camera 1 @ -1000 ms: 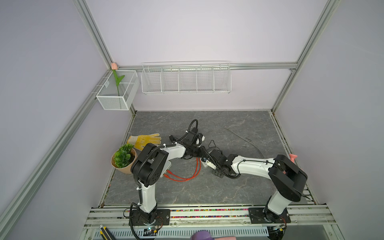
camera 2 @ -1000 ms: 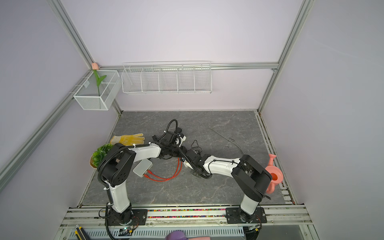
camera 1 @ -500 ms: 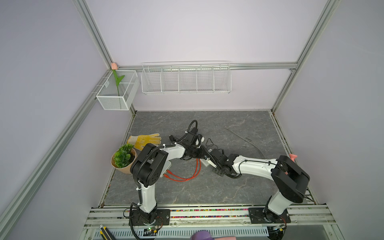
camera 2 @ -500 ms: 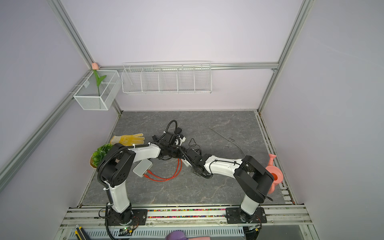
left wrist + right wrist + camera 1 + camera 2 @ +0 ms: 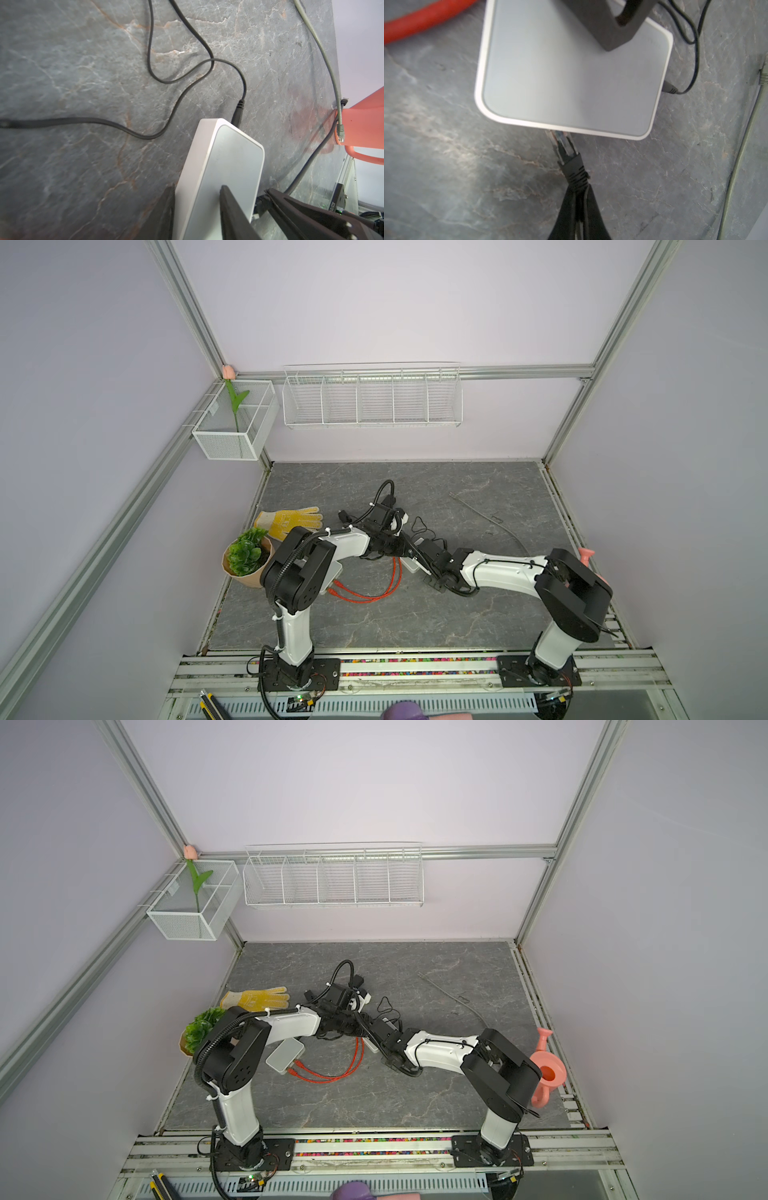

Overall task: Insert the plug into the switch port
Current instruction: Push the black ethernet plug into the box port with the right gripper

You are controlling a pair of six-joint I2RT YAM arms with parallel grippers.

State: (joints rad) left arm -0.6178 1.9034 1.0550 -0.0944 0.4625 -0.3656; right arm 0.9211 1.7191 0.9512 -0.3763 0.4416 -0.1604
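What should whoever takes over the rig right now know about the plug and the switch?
Left pincer: part open across the white switch, bracing it.
Right pincer: shut on the black boot of the plug, whose clear tip points at the switch's side.
Done: plug in hand but not yet lined up, with its tip at the switch's edge.
Left: line it up and push it home. The rim hides whether the tip has entered a port, so check that it is seated before releasing both pincers.
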